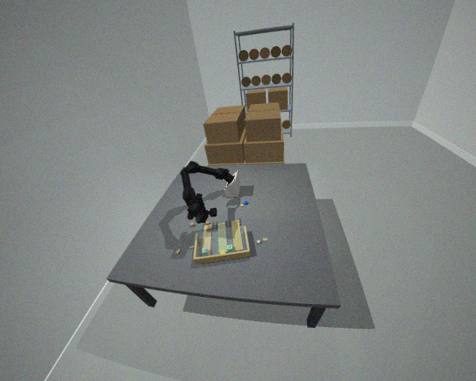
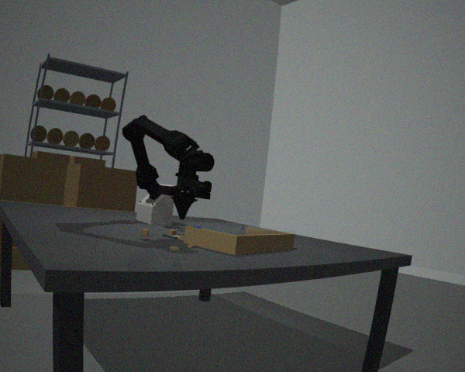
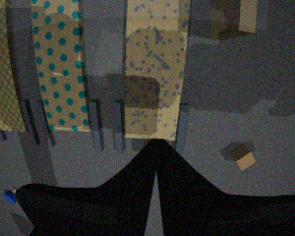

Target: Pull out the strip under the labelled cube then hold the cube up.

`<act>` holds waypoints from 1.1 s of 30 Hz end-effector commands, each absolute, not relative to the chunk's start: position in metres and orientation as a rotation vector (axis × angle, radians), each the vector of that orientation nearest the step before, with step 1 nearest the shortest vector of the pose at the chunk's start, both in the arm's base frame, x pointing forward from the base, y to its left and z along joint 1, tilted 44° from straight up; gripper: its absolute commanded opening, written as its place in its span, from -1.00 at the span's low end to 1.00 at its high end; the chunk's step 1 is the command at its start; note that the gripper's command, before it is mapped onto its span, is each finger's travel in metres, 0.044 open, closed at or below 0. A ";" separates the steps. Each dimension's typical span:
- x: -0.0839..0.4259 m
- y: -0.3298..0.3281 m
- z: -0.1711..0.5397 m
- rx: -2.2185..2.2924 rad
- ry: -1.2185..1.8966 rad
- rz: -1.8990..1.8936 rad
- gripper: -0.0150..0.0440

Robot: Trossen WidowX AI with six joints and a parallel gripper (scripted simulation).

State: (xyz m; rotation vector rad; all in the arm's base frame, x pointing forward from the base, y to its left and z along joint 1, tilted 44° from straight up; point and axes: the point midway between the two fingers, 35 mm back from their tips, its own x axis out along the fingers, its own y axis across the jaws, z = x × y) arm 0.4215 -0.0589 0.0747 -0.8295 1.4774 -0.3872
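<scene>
Speckled strip [image 1: 207,237] [image 3: 172,74] in tray [image 1: 221,259] [image 2: 211,240], green cube [image 1: 205,251] at its far end; prob. light, stiff + slidey, so best gripped at tray's open-side end w/ pincer [image 1: 201,220] [image 2: 181,218] [image 3: 157,145], now clenched on nothing above there, & pulled slow.

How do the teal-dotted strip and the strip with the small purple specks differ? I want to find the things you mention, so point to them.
The teal-dotted strip [image 3: 59,73] carries large, evenly spaced dots; the speckled strip [image 3: 172,74] has small, scattered specks. The speckled strip ends right by the closed gripper's [image 3: 158,142] tips, while the teal-dotted strip ends off to one side. Both have a tan ground.
</scene>
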 end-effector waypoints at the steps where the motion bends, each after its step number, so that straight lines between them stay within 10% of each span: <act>1: 0.421 -0.063 0.067 -0.832 1.482 -0.379 -0.49; 33: 0.424 -0.095 0.032 -0.835 1.481 -0.382 -0.49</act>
